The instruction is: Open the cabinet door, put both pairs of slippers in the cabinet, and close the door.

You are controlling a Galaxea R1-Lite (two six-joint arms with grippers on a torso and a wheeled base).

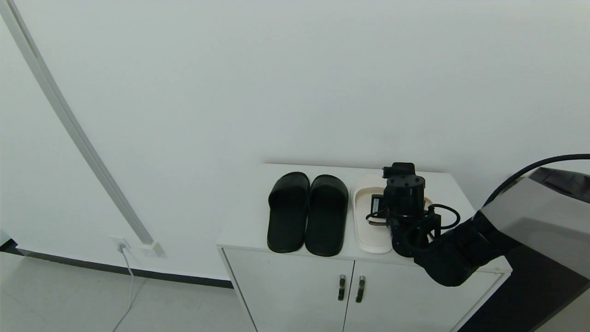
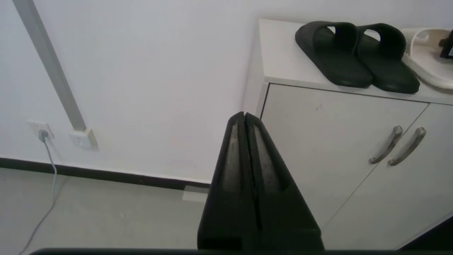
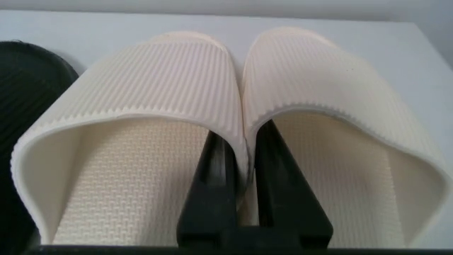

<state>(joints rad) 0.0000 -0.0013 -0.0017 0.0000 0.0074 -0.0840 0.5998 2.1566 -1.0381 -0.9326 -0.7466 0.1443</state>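
Cream ribbed rubber: the pair of cream slippers (image 3: pixel 191 85) lies on the white cabinet top (image 1: pixel 249 230). The right gripper (image 3: pixel 243 152) is pushed in under their straps, one finger inside each slipper, so the two adjoining strap walls are pinched between them. Just beside this pincer, on the robot's left, the black slippers (image 1: pixel 308 214) sit as a touching pair, heels at the front edge. Below and in front of the pincer, both cabinet doors (image 1: pixel 295 290) are closed, their handles (image 1: pixel 342 287) side by side.

The left gripper (image 2: pixel 245 124) is clenched on nothing, fingers pressed flat together. It hangs low off the cabinet's left corner, well apart from the right pincer, with the handles ahead of it.

The likely risks:
- The hold is on two soft strap edges only, so one slipper could slide free or dangle crooked once lifted.
- With the doors closed there is nowhere to put the pair, and a door swinging out could strike a lowered arm or hanging slippers.
- A sideways pull could nudge the black pair off the edge.
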